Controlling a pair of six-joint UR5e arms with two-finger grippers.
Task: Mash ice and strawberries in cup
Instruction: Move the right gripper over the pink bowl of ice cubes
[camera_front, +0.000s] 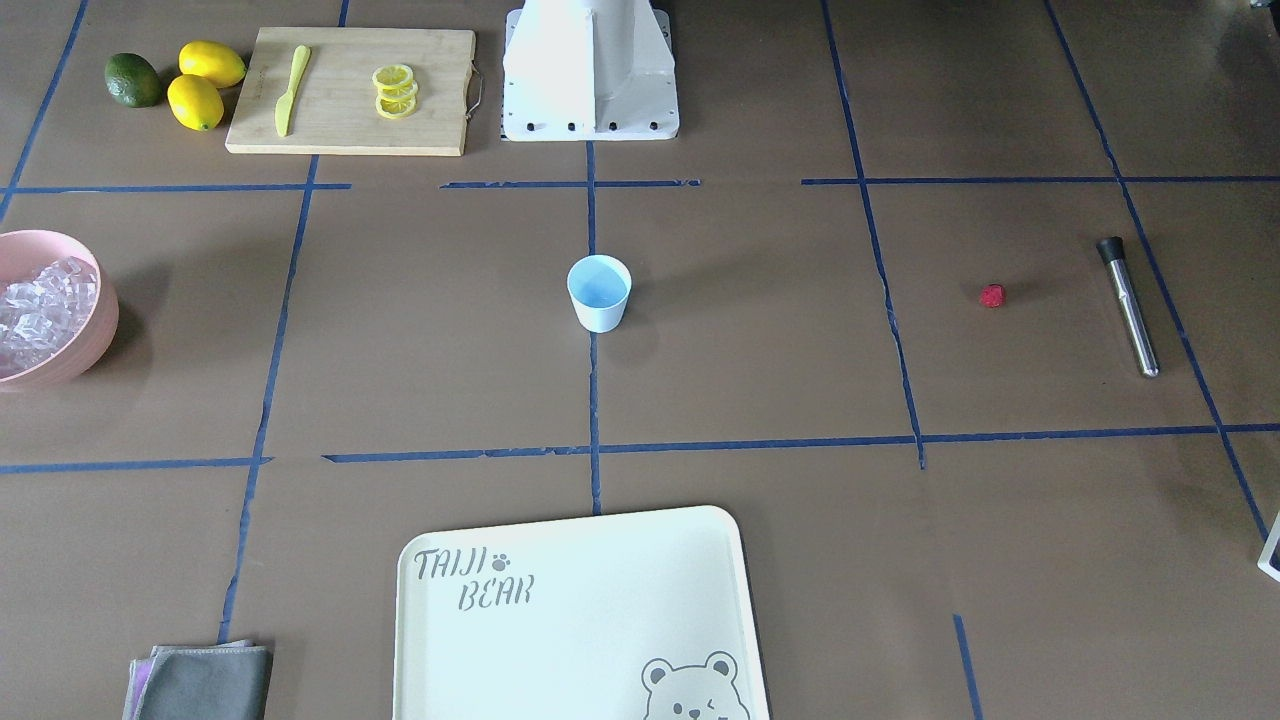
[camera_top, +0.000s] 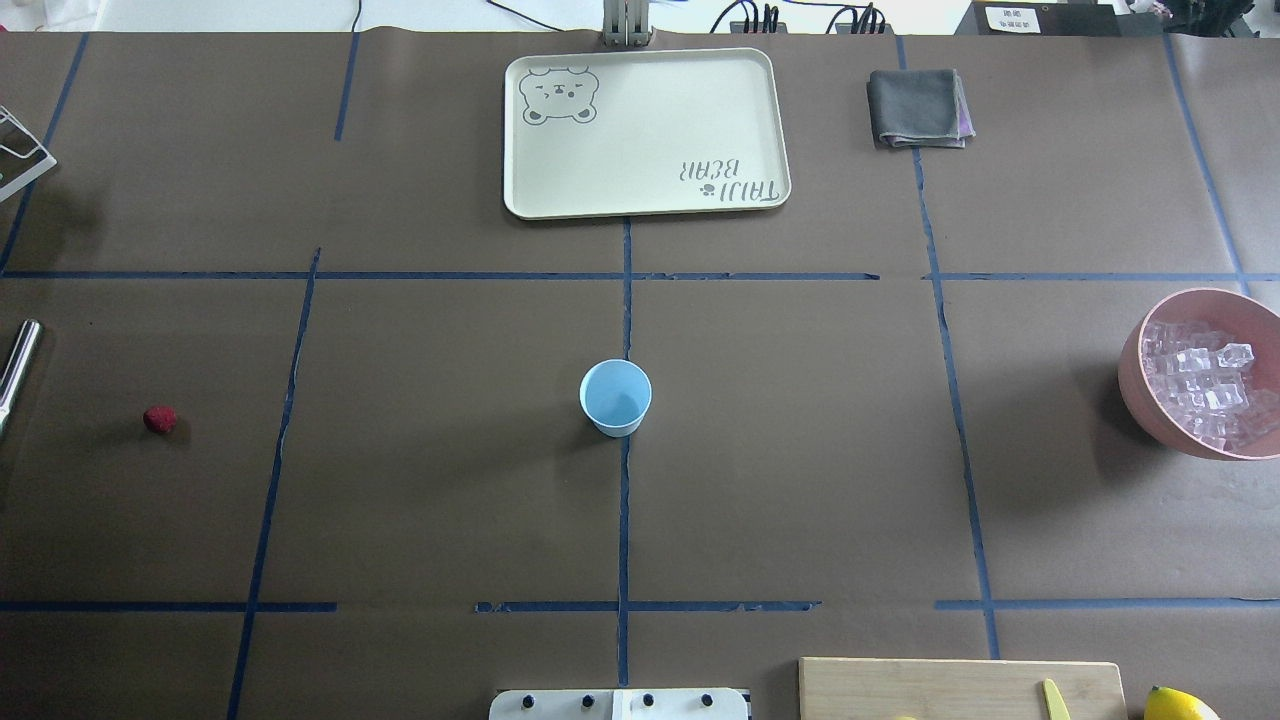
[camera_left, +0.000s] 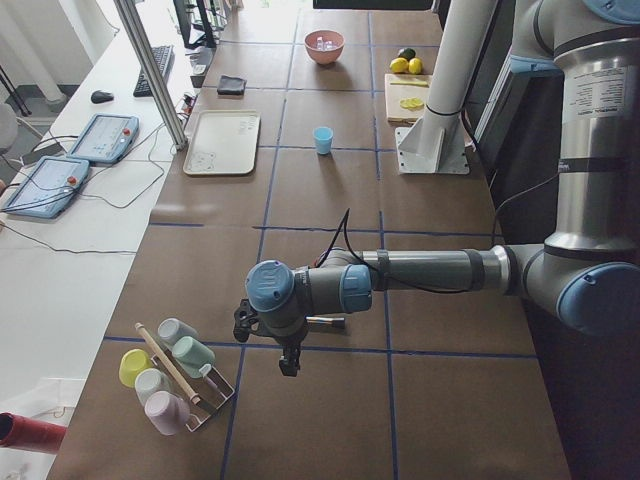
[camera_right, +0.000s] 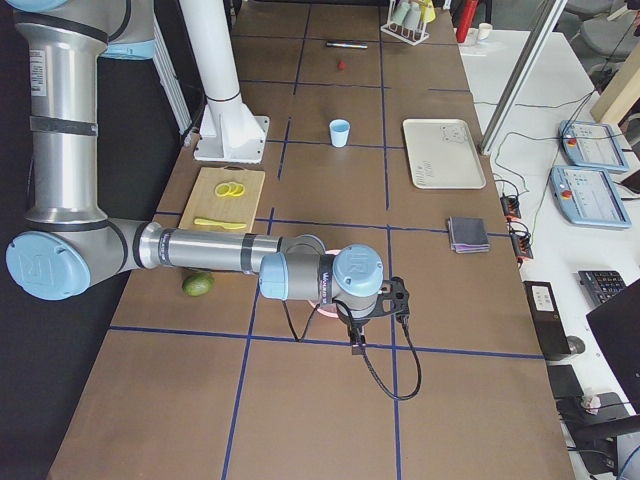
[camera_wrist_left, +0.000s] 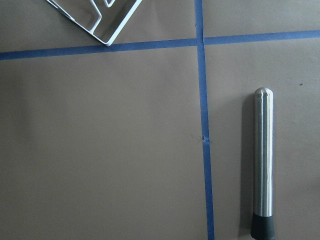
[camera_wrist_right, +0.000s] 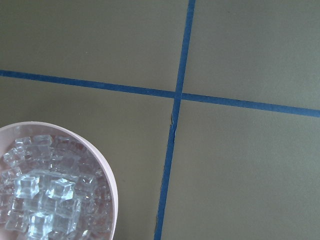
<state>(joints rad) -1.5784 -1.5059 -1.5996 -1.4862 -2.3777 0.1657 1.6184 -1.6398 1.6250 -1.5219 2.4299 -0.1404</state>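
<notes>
While it stands empty at mid-table, the small pale blue tapered cup (camera_front: 599, 292) is well apart from the small red strawberry piece (camera_front: 992, 295), which lies near a steel muddler rod (camera_front: 1130, 305). The clear glassy ice cubes (camera_front: 35, 310) fill a pink bowl (camera_front: 105, 320). Overhead agrees. In the side views the left gripper (camera_left: 288, 368) and right gripper (camera_right: 355, 343) hover, but I cannot tell how their jaws stand. By my reading, filling and mashing all remain.

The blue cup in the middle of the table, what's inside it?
Nothing visible: the cup shows only its bare light blue inside. The ice is in the pink bowl, the strawberry on the table. The cup's wall hides a sliver of its floor.
</notes>
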